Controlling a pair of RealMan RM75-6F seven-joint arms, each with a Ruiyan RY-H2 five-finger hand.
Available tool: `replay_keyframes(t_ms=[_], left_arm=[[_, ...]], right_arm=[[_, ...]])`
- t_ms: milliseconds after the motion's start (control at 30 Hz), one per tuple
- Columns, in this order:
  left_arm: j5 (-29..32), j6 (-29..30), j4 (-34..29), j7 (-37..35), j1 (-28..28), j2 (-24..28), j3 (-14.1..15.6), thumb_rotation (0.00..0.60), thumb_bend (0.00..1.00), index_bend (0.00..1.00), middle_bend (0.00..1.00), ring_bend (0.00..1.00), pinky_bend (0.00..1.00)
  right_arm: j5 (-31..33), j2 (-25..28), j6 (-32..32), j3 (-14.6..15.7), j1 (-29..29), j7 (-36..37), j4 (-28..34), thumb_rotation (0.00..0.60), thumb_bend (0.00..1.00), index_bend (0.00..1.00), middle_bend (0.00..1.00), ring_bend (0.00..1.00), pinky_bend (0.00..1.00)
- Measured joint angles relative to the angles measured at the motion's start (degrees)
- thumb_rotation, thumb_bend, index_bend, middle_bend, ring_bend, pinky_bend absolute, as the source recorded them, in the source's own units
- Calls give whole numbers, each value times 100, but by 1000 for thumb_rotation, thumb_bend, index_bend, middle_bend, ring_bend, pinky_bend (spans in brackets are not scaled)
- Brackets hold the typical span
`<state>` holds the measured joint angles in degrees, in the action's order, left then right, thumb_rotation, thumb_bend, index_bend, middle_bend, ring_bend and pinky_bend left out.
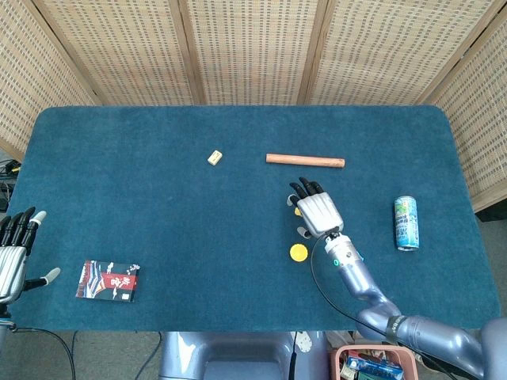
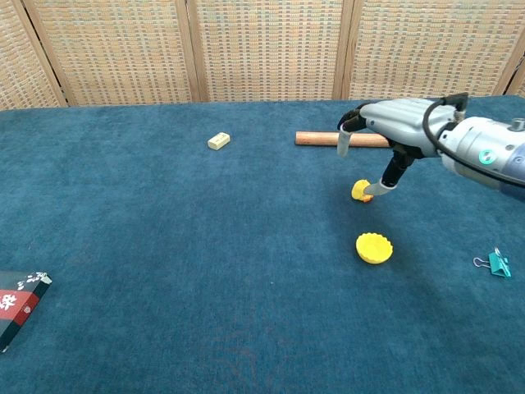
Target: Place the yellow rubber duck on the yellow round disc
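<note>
Chest view shows our right hand [image 2: 392, 135] hanging over the yellow rubber duck [image 2: 360, 190], fingers apart, thumb tip at the duck, nothing gripped yet. The yellow round disc [image 2: 374, 247] lies just at the duck's 6 o'clock. We judge a sideways thumb could nudge the duck away. The wooden rod [image 2: 318, 139] crowds 12 o'clock; blue felt at 9 o'clock stays roomy. Our left hand [image 1: 11, 257] rests loose, well apart.

Looking like a staged robot test room rather than a home: woven folding screens [image 1: 253, 47] standing across the top of the frame, a blue felt-covered table [image 1: 158, 222] filling the middle, loose cables [image 1: 47, 339] trailing at lower left.
</note>
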<state>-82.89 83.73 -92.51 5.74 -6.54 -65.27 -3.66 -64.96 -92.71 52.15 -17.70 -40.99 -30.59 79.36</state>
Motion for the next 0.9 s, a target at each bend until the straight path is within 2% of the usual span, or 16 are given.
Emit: replay_keyframes(t_ms=[400, 900], left_arm=[[132, -62, 71, 64, -14, -40, -33, 600, 114, 0, 0, 0, 0], [161, -60, 49, 166, -19, -64, -40, 600, 114, 0, 0, 0, 0]], right_arm=[[521, -558, -430, -31, -586, -282, -1032, 600, 175, 385, 157, 0, 137], [795, -636, -702, 133, -793, -76, -1676, 600, 174, 410, 172, 0, 137]])
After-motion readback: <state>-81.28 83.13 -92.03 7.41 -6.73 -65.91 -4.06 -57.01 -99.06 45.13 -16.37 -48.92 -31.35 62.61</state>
